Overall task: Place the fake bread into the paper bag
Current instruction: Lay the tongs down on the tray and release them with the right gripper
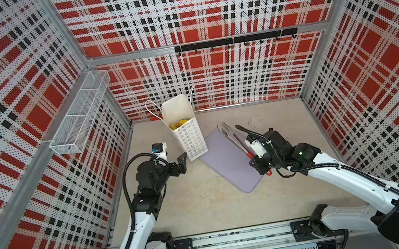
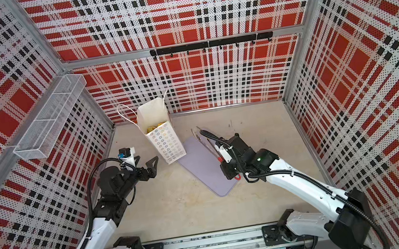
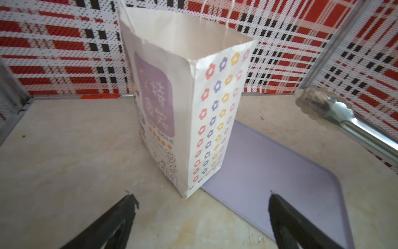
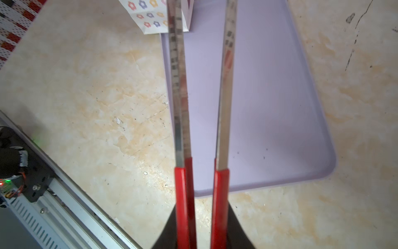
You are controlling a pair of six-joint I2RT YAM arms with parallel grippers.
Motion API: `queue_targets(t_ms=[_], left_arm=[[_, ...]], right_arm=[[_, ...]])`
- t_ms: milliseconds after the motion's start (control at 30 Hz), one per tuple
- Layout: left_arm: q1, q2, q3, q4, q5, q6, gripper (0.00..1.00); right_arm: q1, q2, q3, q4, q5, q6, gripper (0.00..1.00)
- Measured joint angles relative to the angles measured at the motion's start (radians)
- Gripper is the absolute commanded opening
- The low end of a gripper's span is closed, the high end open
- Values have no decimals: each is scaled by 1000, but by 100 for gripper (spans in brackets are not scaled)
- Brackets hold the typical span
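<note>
The white paper bag (image 1: 189, 137) (image 2: 166, 143) stands upright and open near the back of the table, with coloured rings on its narrow side (image 3: 215, 112). Golden fake bread (image 1: 178, 124) (image 2: 154, 127) lies inside it. My left gripper (image 1: 174, 158) (image 2: 145, 162) (image 3: 201, 200) is open and empty, just in front of the bag's near corner and apart from it. My right gripper (image 1: 253, 157) (image 2: 223, 163) (image 4: 202, 215) is shut on the red handles of metal tongs (image 1: 232, 136) (image 4: 178, 97). The tongs' tips (image 3: 323, 107) are empty and point towards the bag over a lilac tray (image 1: 229, 171).
The lilac tray (image 2: 206, 177) (image 3: 280, 163) (image 4: 269, 97) lies flat beside the bag and touches its base. A white wire-mesh basket (image 1: 81, 110) hangs on the left wall. A black hook rail (image 1: 234, 40) runs along the back wall. The arms' base rail (image 1: 237, 242) borders the front edge.
</note>
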Motion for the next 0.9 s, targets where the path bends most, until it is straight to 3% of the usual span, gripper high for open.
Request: queue_targets(t_ms=[167, 500, 633, 767, 900], left_arm=[[35, -15, 24, -70, -95, -46, 100], [91, -31, -14, -69, -179, -138, 100], [117, -27, -43, -42, -183, -170, 100], [124, -13, -56, -9, -182, -187, 99], [124, 5, -71, 30, -182, -202, 98]], right_arm=[[-21, 136, -8, 31, -5, 42, 24], [-54, 397, 2, 119, -33, 94, 27], [-58, 471, 11, 159, -29, 112, 33], [-59, 521, 25, 194, -24, 125, 47], [-61, 535, 27, 227, -21, 137, 51]])
